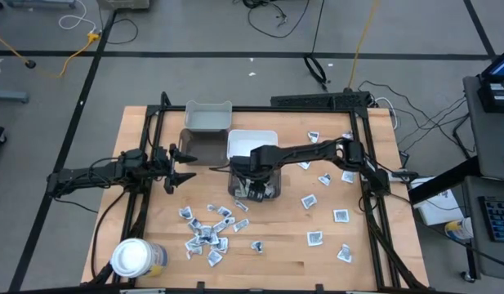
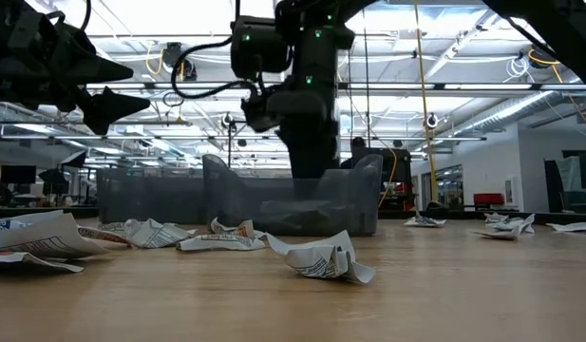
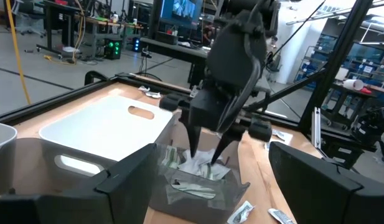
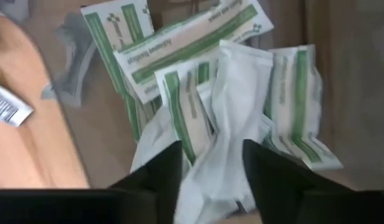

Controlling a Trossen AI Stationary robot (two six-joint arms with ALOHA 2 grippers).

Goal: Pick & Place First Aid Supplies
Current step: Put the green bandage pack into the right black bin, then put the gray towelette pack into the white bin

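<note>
Small white printed packets [image 1: 207, 233] lie scattered on the wooden table, most thickly on its near left part. A clear grey bin [image 1: 272, 194] stands mid-table and holds packets with pale-green stripes [image 4: 198, 43]. My right gripper [image 1: 253, 186] points down into this bin, opening around a white packet [image 4: 232, 118]. My left gripper [image 1: 180, 167] hovers open above the table, left of the bin, touching nothing. It also shows at the upper left of the low view [image 2: 112, 85]. My right gripper has its two fingers parted around the crumpled white packet's near end [image 4: 213, 177], coming from above and pointing down. The rest of the packet reaches past the fingertips over the striped packets in the bin [image 3: 201, 165]. Whether it rests on them I cannot tell.
A white bin [image 1: 252, 139], a second grey bin [image 1: 201, 147] and another white bin [image 1: 208, 117] stand behind the clear grey one. A white-lidded jar [image 1: 133, 257] stands at the table's near left corner. Black frame rails [image 1: 366, 163] run along the table's sides.
</note>
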